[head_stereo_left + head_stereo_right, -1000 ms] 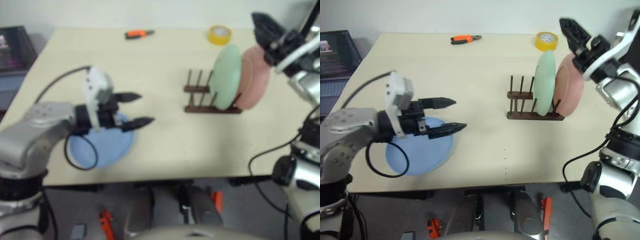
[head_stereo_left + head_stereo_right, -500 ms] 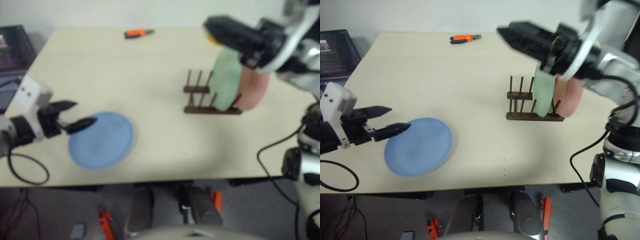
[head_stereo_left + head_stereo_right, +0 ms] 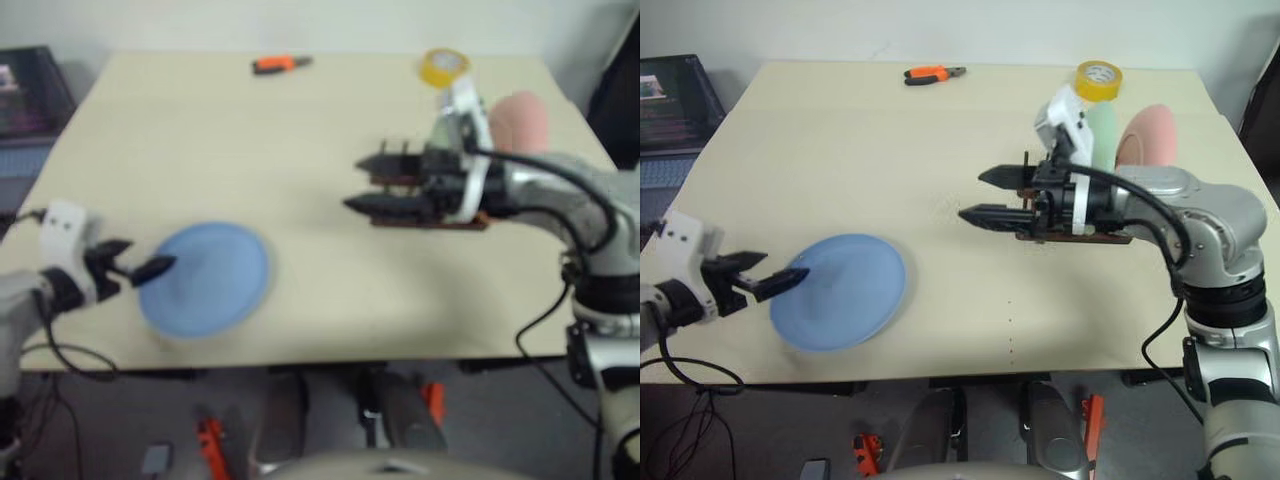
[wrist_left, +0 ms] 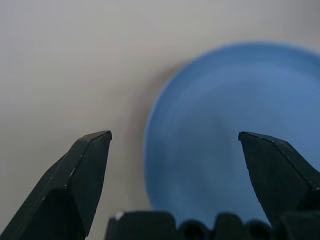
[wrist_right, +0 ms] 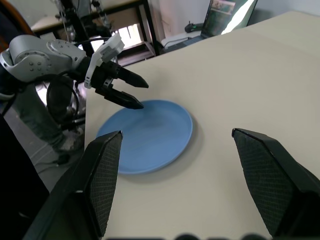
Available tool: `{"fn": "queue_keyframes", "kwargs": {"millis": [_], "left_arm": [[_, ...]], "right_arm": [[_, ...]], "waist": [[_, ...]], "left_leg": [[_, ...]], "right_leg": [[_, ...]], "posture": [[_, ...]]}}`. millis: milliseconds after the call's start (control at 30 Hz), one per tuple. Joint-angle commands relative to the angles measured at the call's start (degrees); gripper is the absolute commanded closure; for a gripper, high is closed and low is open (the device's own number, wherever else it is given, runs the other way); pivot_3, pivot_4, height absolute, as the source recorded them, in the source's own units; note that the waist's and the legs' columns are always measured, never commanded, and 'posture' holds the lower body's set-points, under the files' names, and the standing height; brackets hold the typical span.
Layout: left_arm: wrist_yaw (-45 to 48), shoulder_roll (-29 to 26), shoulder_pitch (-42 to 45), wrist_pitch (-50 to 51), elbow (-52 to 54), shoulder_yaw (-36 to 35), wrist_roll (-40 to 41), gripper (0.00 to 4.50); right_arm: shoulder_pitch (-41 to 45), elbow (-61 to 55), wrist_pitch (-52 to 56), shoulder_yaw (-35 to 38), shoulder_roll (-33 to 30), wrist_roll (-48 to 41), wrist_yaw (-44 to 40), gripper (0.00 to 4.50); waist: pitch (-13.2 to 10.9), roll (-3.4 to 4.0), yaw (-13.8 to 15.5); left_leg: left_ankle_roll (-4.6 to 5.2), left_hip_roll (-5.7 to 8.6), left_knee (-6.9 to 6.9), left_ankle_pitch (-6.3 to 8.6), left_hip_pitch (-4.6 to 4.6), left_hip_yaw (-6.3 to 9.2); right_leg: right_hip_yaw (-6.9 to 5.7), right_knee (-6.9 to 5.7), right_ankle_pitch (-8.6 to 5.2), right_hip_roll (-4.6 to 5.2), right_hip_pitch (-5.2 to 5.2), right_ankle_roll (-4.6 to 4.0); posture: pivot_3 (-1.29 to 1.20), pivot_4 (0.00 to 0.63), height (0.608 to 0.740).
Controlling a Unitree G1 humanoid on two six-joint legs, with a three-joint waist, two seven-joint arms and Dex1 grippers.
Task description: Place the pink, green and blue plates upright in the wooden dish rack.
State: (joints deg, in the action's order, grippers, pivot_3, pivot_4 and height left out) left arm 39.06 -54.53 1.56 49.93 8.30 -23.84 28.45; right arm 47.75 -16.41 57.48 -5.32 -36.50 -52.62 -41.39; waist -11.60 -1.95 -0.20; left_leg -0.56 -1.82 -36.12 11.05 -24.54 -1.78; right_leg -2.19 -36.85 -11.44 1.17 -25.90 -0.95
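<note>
Rack (image 3: 1080, 228) on the right holds the green plate (image 3: 1102, 136) and pink plate (image 3: 1145, 138) upright. Blue plate (image 3: 840, 291) lies flat, near left. Left gripper (image 3: 765, 279) gapes wide at its rim; right gripper (image 3: 992, 195) hovers wide before the rack.

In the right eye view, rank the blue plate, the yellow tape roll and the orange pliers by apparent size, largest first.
1. blue plate, clearly largest, though nearest the camera.
2. and 3. orange pliers and yellow tape roll: the pliers look longer, the roll bulkier, so I won't rank them.
</note>
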Motion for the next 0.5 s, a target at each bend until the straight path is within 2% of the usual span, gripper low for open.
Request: {"fn": "queue_keyframes", "kwargs": {"millis": [33,333,500], "left_arm": [[-3.87,1.48,2.26,1.64,-2.02,2.79,-2.8,0.0],[-6.83,7.23,7.95,1.89,-5.53,7.48,-4.07,0.0],[-9.43,11.73,12.04,3.58,-3.83,6.04,-2.44,1.58]], "right_arm": [[0.79,-1.99,-1.03,0.95,0.44,1.06,-1.11,0.68],[1.24,-3.3,0.02,0.65,0.17,2.94,-2.15,0.68],[1.45,-4.31,-0.98,-1.68,-0.75,6.13,-3.81,0.64]], "waist": [[0.0,0.0,0.07],[0.1,-0.15,0.19],[0.11,-0.18,0.27]], "left_leg": [[0.0,0.01,0.0,0.0,0.01,0.01],[0.0,0.04,-0.03,0.0,0.01,-0.05],[0.0,0.05,-0.09,-0.01,0.05,-0.02]], "right_leg": [[0.01,-0.01,0.0,0.0,0.01,0.0],[0.05,-0.01,0.04,0.03,0.04,0.06],[0.01,-0.07,0.06,0.03,0.12,0.08]], "posture": [[0.0,0.15,0.74],[0.0,0.15,0.74],[0.0,0.15,0.74]]}}
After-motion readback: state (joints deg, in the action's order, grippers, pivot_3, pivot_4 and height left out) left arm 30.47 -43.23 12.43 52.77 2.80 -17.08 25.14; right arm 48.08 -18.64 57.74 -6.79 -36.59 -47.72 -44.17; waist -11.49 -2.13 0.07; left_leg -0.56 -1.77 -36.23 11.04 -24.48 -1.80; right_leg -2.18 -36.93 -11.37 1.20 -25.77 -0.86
